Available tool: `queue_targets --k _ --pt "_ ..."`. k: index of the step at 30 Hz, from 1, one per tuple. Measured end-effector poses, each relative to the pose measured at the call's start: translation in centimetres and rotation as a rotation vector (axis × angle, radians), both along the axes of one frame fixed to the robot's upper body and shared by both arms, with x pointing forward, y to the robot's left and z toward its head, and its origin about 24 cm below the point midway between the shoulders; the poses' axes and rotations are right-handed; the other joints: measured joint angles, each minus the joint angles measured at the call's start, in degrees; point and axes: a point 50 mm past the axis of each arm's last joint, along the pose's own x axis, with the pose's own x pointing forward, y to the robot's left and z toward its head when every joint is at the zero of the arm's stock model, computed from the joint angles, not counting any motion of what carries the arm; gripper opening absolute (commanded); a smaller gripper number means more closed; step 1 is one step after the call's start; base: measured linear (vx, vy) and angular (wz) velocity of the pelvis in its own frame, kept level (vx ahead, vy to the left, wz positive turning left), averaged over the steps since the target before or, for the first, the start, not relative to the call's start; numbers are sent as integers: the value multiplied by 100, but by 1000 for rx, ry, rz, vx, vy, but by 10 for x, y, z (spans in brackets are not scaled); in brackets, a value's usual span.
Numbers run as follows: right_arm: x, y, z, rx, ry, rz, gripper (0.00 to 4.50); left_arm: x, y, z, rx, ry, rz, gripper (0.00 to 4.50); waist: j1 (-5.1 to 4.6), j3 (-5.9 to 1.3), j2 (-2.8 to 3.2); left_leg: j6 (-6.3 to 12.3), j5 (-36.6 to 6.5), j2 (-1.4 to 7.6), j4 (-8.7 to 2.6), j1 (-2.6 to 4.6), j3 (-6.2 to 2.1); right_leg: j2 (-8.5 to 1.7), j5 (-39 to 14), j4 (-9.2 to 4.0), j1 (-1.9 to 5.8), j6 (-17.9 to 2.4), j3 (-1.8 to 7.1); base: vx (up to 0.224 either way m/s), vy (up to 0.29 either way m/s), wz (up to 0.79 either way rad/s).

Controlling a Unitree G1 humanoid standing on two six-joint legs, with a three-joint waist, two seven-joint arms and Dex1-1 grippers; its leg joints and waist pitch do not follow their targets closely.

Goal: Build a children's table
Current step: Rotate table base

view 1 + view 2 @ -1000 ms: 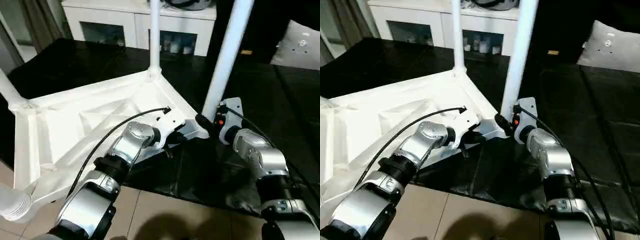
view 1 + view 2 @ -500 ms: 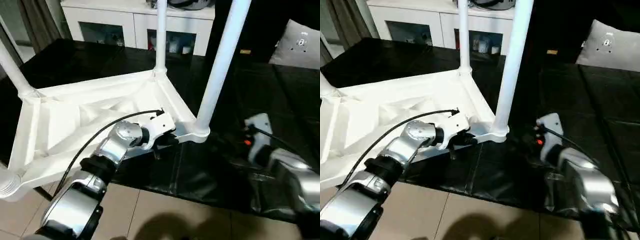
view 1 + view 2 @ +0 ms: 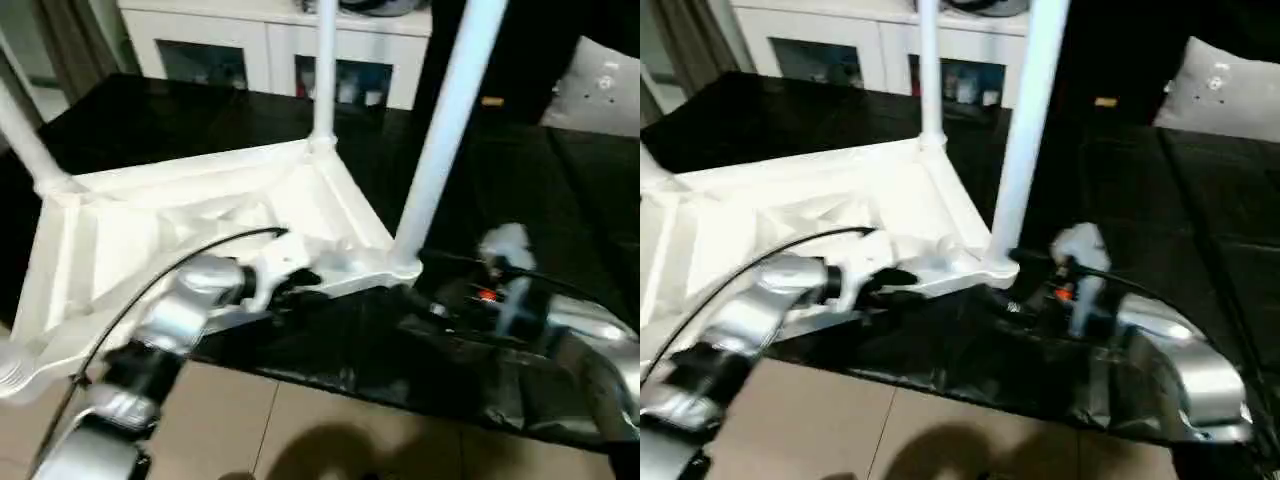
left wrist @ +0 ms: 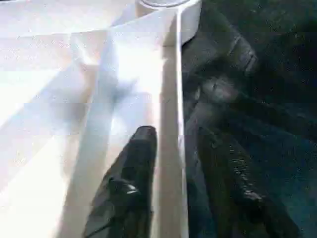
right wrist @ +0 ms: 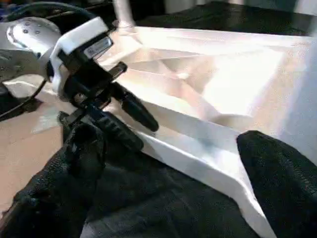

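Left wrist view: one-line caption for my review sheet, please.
Left hand straddling the side rim of the upturned children's table, one finger inside it, the other over the black-covered work table.

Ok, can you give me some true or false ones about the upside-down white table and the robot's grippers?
1. The children's table lies upside down with its legs pointing up. True.
2. The left gripper has one finger on each side of the table's rim. True: its fingers straddle the edge without pinching it.
3. The right gripper is clamped around the near leg. False: it is wide open, away from the leg.
4. The table sits on a bright red cloth. False: the work table's cover is black.
5. A white cabinet stands behind the work table. True.
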Motion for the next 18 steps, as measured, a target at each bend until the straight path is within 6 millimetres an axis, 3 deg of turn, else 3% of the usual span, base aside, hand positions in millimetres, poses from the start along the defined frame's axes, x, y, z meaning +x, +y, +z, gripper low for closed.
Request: queue_targets --k 5,7,8,13,14,18 --pt "14 27 3 -4 -28 77 450 -18 25 12 37 18 22 226 -15 7 -23 -10 -1 1 -1 2 0 2 6 4 -2 -10 1 0 0 0" --pt "19 31 0 -15 -28 71 450 -21 26 15 37 26 25 238 23 11 -31 -11 0 1 -1 -3 -1 1 8 4 -2 -13 -2 0 0 0" --pt "23 35 -2 -30 -27 71 450 -23 29 16 44 36 33 265 32 12 -37 -10 0 1 1 -3 0 0 7 5 -3 -13 -1 0 0 0" --pt "47 48 -7 -104 -37 11 450 -32 36 16 68 78 45 273 -10 17 -54 -16 3 1 4 -4 0 2 9 16 -6 -16 -1 0 0 0" --pt "50 49 -8 -109 -37 -1 450 -32 37 16 75 78 50 303 -12 17 -53 -18 4 1 4 -4 0 2 9 19 -8 -16 0 0 0 0" --pt "60 62 -13 -97 -30 -76 450 -31 42 13 121 64 82 312 -15 17 -54 -27 9 2 4 4 0 4 9 29 -7 -16 0 0 0 0"
